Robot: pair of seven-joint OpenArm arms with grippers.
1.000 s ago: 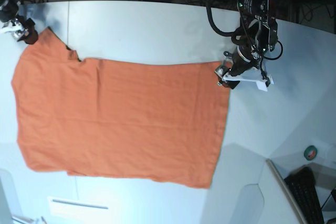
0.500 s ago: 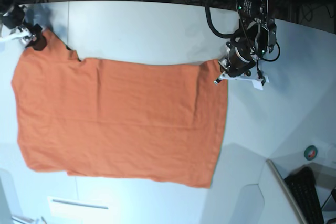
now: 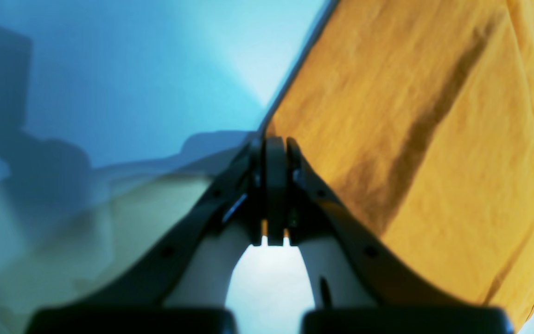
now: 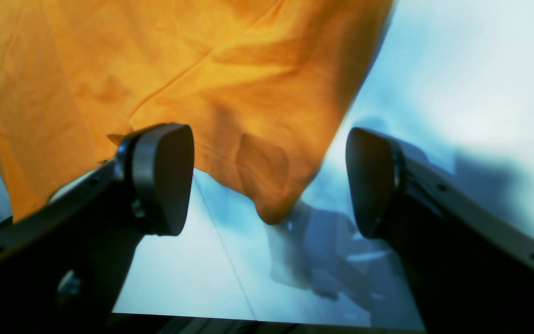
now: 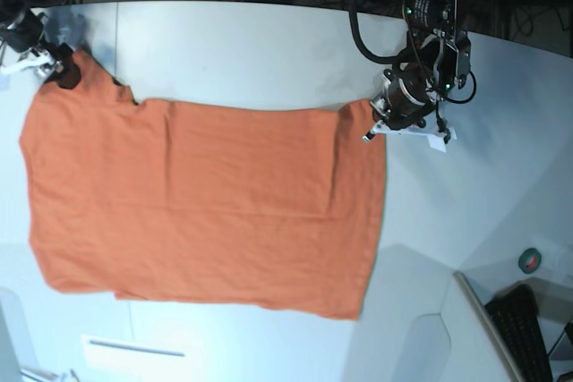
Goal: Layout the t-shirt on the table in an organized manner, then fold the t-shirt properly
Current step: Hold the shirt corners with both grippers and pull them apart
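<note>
one orange t-shirt (image 5: 201,203) lies spread nearly flat across the white table (image 5: 269,51). the left gripper (image 5: 383,120) is clenched on the hem corner, likely to tug that edge straight for the layout. the right gripper (image 5: 55,67) hovers with jaws spread wide at the sleeve corner, gripping nothing. compared with a second ago, the left gripper has closed and pulled the hem corner slightly inward, and the right has edged onto the sleeve.

keyboard (image 5: 524,333) (green roll (image 5: 530,261) nearby)
</note>
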